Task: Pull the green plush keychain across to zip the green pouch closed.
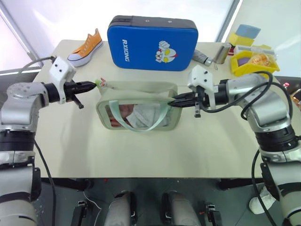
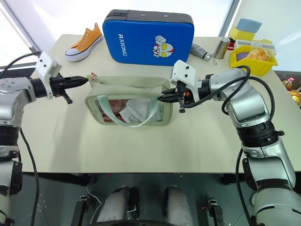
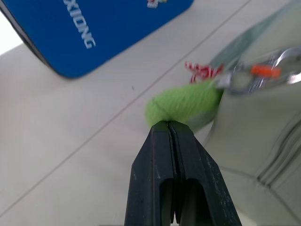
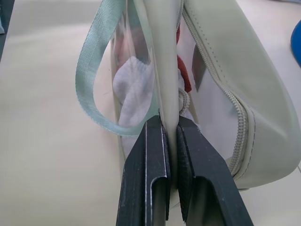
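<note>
The green pouch (image 1: 136, 87) lies mid-table, its clear window facing me, with white and red items inside and a mint loop strap (image 1: 123, 121) across the front. The green plush keychain (image 3: 186, 101) hangs at the pouch's left end on a metal clasp (image 3: 256, 75) with red bits beside it. My left gripper (image 1: 94, 85) points at that end, shut, its tips touching the plush's near end. My right gripper (image 4: 170, 123) is shut on the seam edge at the pouch's right end. The zipper (image 4: 221, 89) runs along the pouch's top.
A large blue hard case (image 1: 150, 42) stands just behind the pouch. An orange sneaker (image 1: 87, 46) sits at the back left. At the back right are a metal cylinder (image 1: 222, 52) and a yellow bin (image 1: 254, 62). Bare table (image 1: 141, 155) lies in front.
</note>
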Robot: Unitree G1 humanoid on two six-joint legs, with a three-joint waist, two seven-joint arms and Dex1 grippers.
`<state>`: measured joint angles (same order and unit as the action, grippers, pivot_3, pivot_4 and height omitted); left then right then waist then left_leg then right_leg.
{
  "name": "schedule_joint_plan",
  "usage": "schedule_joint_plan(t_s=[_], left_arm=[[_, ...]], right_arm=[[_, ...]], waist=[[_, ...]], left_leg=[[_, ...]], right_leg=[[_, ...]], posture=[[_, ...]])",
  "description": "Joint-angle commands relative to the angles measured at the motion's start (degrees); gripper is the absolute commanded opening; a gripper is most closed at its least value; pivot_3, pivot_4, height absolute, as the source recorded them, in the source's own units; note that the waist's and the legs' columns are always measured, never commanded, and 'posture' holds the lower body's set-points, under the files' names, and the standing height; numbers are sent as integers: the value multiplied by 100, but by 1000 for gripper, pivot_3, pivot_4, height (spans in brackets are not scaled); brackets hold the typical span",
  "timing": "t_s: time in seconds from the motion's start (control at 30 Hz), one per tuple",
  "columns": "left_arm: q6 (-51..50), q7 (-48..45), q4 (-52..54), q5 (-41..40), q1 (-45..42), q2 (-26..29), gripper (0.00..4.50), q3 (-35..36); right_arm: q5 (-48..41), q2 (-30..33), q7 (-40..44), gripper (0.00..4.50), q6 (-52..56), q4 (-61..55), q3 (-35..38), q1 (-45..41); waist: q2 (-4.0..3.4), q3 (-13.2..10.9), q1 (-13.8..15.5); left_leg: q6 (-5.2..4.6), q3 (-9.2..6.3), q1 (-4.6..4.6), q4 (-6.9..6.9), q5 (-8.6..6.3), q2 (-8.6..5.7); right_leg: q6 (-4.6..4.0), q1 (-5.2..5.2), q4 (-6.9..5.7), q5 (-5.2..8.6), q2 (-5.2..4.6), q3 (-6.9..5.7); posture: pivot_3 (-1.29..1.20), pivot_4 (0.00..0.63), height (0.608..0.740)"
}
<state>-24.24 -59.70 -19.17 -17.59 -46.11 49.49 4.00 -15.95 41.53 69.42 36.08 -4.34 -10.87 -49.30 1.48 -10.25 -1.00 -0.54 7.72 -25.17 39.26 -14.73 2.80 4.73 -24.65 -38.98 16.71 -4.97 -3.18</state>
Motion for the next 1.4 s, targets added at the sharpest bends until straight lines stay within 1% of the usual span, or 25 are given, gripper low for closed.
schedule_joint_plan(t_s=[0.03,0.17,0.2,0.27,0.43,0.57,0.73,0.87,1.07,1.17,1.2,1.23,1.3,1.33,1.4], left_arm=[[-5,-209,301,-11,-167,377,18,188],[54,-351,288,57,-58,560,18,125],[67,-382,284,64,-39,596,263,138],[51,-487,237,39,-33,628,873,159],[551,-635,-213,413,-66,680,3410,-57],[946,-880,-581,634,-167,643,3410,-250],[1630,-882,-1404,1006,-586,375,3410,-525],[1944,-931,-1948,1148,-972,138,3410,-595],[2210,-1125,-2258,1249,-1153,-103,3410,-665],[2249,-1206,-2321,1214,-1206,-173,2628,-640],[2251,-1235,-2327,1200,-1213,-180,2096,-631],[2254,-1249,-2329,1196,-1216,-181,1687,-622],[2246,-1282,-2309,1188,-1212,-166,580,-595],[2243,-1287,-2299,1186,-1213,-157,102,-581],[2234,-1286,-2268,1183,-1214,-130,37,-554]], right_arm=[[-23,-19,-3,0,-129,2,42,-113],[-13,-30,10,0,-184,44,19,-125],[-16,-34,12,0,-191,52,16,-126],[-13,-42,15,0,-218,76,7,-125],[-22,-52,1,0,-214,44,3,-106],[-33,-43,-25,0,-180,-13,17,-67],[-71,-30,-89,0,-96,-143,35,24],[-81,0,-134,0,-34,-229,52,103],[-79,6,-201,0,15,-249,78,100],[-71,13,-222,0,9,-236,83,100],[-75,14,-227,0,14,-237,85,101],[-74,17,-233,0,10,-237,84,103],[-76,18,-242,0,11,-236,87,104],[-74,20,-244,0,5,-227,89,101],[-70,21,-249,0,-9,-209,91,96]], waist=[[-1,0,-18],[-3,1,3],[-3,1,4],[-2,1,3],[-2,1,-4],[-2,1,1],[-2,1,17],[-2,1,11],[-2,1,1],[-2,1,4],[-2,1,6],[-2,1,6],[-2,1,0],[-2,1,1],[-2,1,4]], left_leg=[[0,1,0,-1,0,0],[0,1,2,-2,0,0],[0,1,2,-1,0,0],[0,1,2,-1,0,0],[0,1,2,-1,0,0],[0,2,1,-1,0,1],[0,2,1,0,0,0],[0,2,0,0,0,0],[0,3,0,0,0,0],[0,2,0,1,0,0],[0,2,0,1,0,0],[-1,2,0,1,0,0],[0,2,0,1,0,0],[0,2,0,1,0,0],[-1,1,0,1,0,0]], right_leg=[[0,0,0,0,0,1],[0,-1,-1,0,0,0],[0,0,-1,0,0,0],[0,0,-1,0,0,0],[0,-1,-1,0,1,0],[0,-1,-1,0,2,0],[0,-1,-1,0,3,-1],[0,-1,-1,0,2,-1],[0,-1,-1,0,3,-1],[0,-1,-1,0,2,-1],[0,-1,-1,0,2,-1],[0,-1,-1,0,2,-1],[0,-1,-1,0,2,-1],[0,-1,-1,0,2,-1],[0,-1,-1,0,2,-1]], posture=[[0,150,740],[0,150,740],[0,150,740],[0,150,740],[0,150,740],[0,150,740],[0,150,740],[0,150,740],[0,150,740],[0,150,740],[0,150,740],[0,150,740],[0,150,740],[0,150,740],[0,150,740]])
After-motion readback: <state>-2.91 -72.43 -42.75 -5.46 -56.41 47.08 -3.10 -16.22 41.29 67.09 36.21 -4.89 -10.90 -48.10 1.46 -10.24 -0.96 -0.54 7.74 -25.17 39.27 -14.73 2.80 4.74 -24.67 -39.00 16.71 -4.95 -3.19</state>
